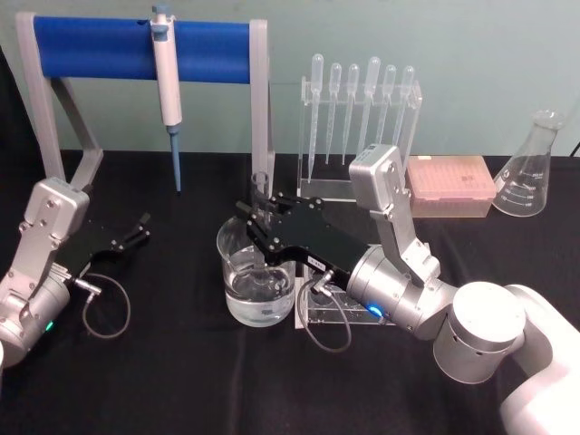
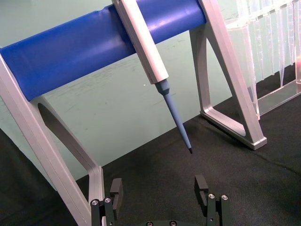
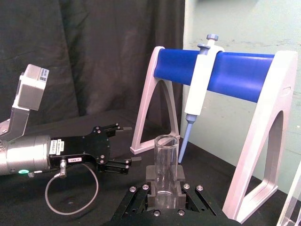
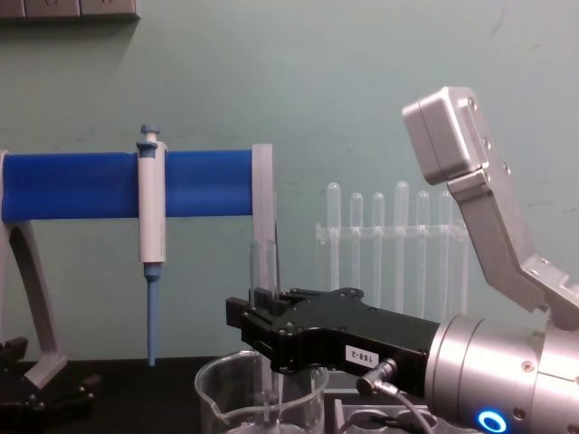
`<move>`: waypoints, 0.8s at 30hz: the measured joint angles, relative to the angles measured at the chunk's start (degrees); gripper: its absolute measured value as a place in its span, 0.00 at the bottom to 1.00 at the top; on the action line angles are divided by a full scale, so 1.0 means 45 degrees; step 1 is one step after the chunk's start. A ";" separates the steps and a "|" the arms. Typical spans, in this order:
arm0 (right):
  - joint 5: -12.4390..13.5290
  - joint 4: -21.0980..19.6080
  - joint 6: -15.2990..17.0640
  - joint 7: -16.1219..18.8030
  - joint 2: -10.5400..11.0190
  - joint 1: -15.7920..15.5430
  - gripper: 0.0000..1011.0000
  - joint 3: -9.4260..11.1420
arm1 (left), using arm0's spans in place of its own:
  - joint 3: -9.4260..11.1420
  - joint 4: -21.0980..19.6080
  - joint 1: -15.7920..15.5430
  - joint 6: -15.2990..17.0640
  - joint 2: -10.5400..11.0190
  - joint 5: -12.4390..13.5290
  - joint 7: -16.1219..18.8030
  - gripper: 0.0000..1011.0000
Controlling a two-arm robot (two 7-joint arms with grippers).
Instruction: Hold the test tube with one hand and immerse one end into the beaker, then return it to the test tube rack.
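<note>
The test tube (image 3: 165, 162) stands upright, a clear glass tube clamped between the fingers of my right gripper (image 3: 165, 190), which is shut on its middle. In the head view the right gripper (image 1: 260, 216) hovers over the beaker (image 1: 237, 288), a wide glass holding some water. From the chest view the test tube (image 4: 263, 258) passes down through the right gripper (image 4: 264, 316) into the mouth of the beaker (image 4: 217, 398); whether its lower end touches the water I cannot tell. My left gripper (image 1: 140, 227) rests open on the black table at the left, apart from everything, its fingers (image 2: 116, 187) spread.
A blue-barred stand (image 1: 100, 47) holds a blue-and-white pipettor (image 1: 167, 77) behind the beaker. Further right stand a clear rack of plastic pipettes (image 1: 360, 109), a pink tip box (image 1: 449, 185) and a conical flask (image 1: 530, 172). A clear acrylic holder (image 1: 349, 314) lies under my right wrist.
</note>
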 joint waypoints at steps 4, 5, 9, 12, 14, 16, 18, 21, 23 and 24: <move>0.0000 0.0000 0.0000 0.0000 -0.0001 -0.0001 0.22 0.0000 | 0.0000 0.0000 0.0000 0.0000 0.0000 0.0001 0.0000 0.99; -0.0001 0.0000 0.0000 0.0000 0.0000 0.0000 0.22 0.0000 | 0.0000 0.0000 -0.0001 0.0000 0.0000 0.0000 0.0000 0.99; 0.0000 0.0000 0.0000 -0.0001 0.0000 0.0000 0.22 0.0000 | 0.0000 0.0000 0.0000 0.0000 0.0000 0.0000 0.0000 0.99; 0.0000 -0.0001 0.0000 0.0000 0.0000 0.0000 0.22 -0.0001 | -0.0001 0.0000 0.0000 0.0000 0.0000 0.0000 0.0000 0.99; 0.0000 -0.0001 0.0000 -0.0001 -0.0001 0.0001 0.22 0.0000 | 0.0000 0.0000 -0.0001 0.0000 0.0000 0.0001 0.0000 0.99; 0.0000 0.0000 0.0000 -0.0001 0.0000 0.0000 0.22 0.0000 | 0.0000 0.0000 -0.0001 0.0000 0.0000 0.0000 0.0000 0.99; 0.0000 -0.0001 0.0000 -0.0001 0.0000 0.0000 0.22 -0.0001 | 0.0000 0.0000 0.0000 0.0000 0.0000 0.0000 0.0000 0.99; 0.0000 -0.0001 0.0000 -0.0001 0.0000 0.0000 0.22 0.0000 | 0.0000 0.0000 0.0000 0.0000 0.0000 0.0000 0.0000 0.99; 0.0000 -0.0001 0.0000 -0.0001 0.0000 0.0000 0.22 0.0000 | 0.0000 0.0000 0.0000 0.0000 0.0000 0.0000 0.0000 0.99; 0.0000 -0.0001 0.0000 0.0000 0.0000 0.0000 0.22 0.0000 | 0.0000 -0.0001 0.0000 0.0000 0.0000 0.0000 0.0000 0.99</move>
